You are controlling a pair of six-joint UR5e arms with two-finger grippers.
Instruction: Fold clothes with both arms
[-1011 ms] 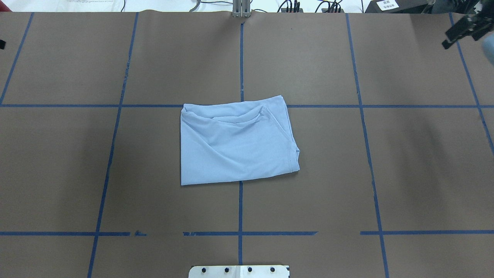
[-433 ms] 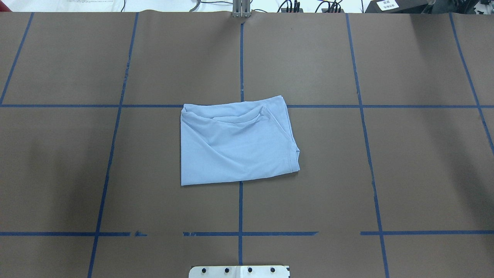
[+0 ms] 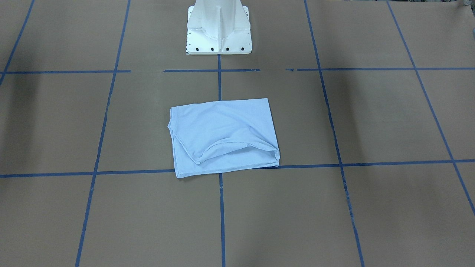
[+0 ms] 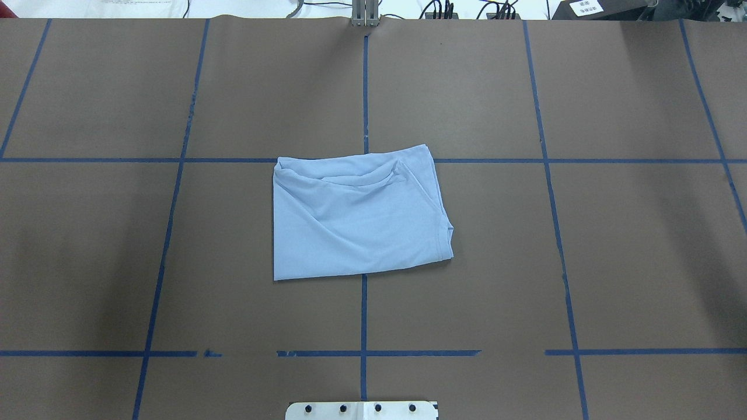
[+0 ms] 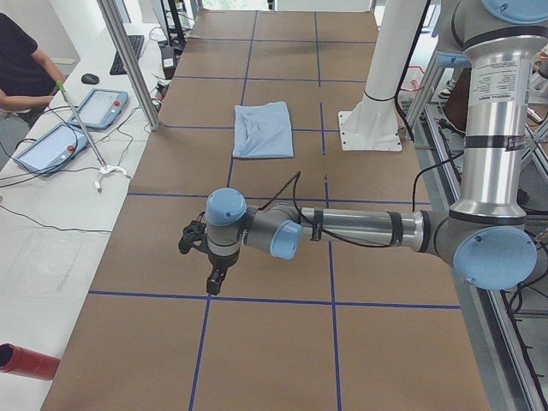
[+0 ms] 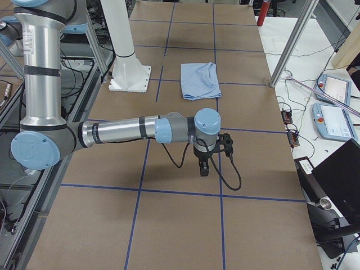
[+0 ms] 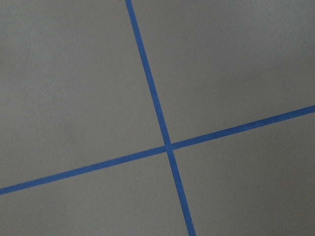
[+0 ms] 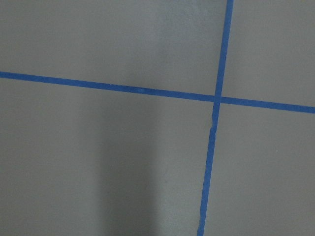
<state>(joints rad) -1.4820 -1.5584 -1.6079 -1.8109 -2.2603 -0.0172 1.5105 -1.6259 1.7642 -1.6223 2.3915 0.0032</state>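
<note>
Find the shirt [image 4: 356, 213] in the middle of the worktop [image 4: 613, 262], at 12 o'clock from the pedestal [image 4: 362, 410], already folded to a rough rectangle across the blue tape [image 4: 363, 315]. Note, in the overhead view, clean creases along its 9 and 6 o'clock sides, a stitched hem down the 3 o'clock side, and a slack curved pocket of cloth near 12 o'clock. Look for the left claw [image 5: 214, 278] and the right claw [image 6: 203, 167] in the side views only, each hanging over bare worktop, well apart from the shirt, out past 9 and 3 o'clock. Apart or together: cannot tell for either; no cloth in or near them. Nothing but tape lines under both wrist cameras. Judge the cloth thin, light and limp: likely to sag, to slide on the worktop, and to shed its layers if pinched by only 1 ply. Folding probably done or nearly so. For 1 more fold, best take hold at the 2 hem corners, near 1 and 4 o'clock, 1 per claw, pinching every layer and lifting level to keep the edge straight.
</note>
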